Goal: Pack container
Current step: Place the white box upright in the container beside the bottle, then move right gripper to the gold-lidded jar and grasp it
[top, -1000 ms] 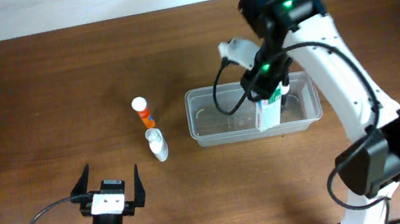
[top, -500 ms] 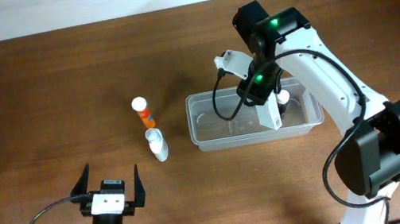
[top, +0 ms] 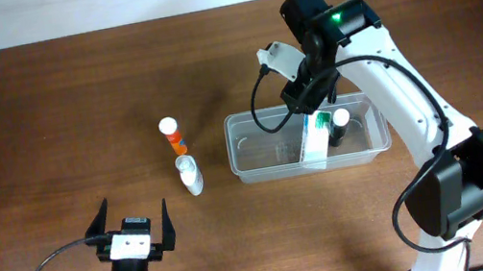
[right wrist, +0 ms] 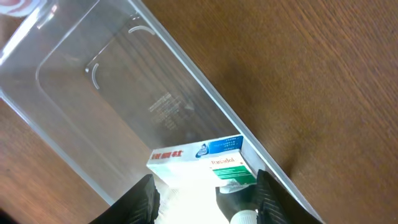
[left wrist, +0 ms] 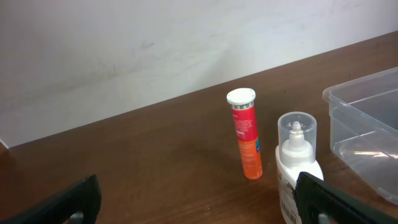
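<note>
A white carton (right wrist: 193, 163) sits at the near end of the clear container (right wrist: 93, 93), between the right gripper (right wrist: 205, 182)'s two dark fingers (right wrist: 147, 198). Its top face carries a band of red print too small to read, a blue strip, and a red word that looks like "Panadol". The jaws stand part open, one on either side of the carton. Whether they grip it or merely flank it cannot be told.

From overhead, the container (top: 254, 153) lies lengthwise on the brown table (top: 43, 109), right of centre. It holds two items: the carton (top: 314, 143), tilted, and one small white-capped dark bottle (top: 340, 121) just beside it.

Two more items stand outside, left of the tub. One is an orange tube (left wrist: 245, 140) with a white cap and the other is a white bottle (left wrist: 297, 163) under a clear cap. They stand just beside each other, and the label print on both is illegible.

The left gripper (top: 133, 213) sits near the table's front edge, well apart from everything. Its jaws are spread wide with nothing between them.
</note>
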